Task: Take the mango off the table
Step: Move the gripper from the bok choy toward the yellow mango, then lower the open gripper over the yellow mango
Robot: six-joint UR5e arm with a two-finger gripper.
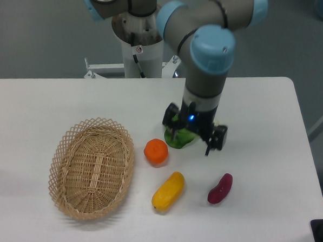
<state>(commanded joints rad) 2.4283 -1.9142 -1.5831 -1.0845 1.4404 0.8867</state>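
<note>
While fingers (190, 145) hang apart, white table (267, 175) bears mango (168, 191); grey floor (41, 33) behind.

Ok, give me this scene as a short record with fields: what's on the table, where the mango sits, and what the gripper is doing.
surface: white table
mango: lying on the table near the front, untouched
orange: just behind the mango, right of the basket
basket: wicker, empty, on the left
purple vegetable: right of the mango
leafy green: mostly hidden under the gripper
gripper: open, fingers pointing down, above the leafy green, behind the mango
holding: nothing
</note>
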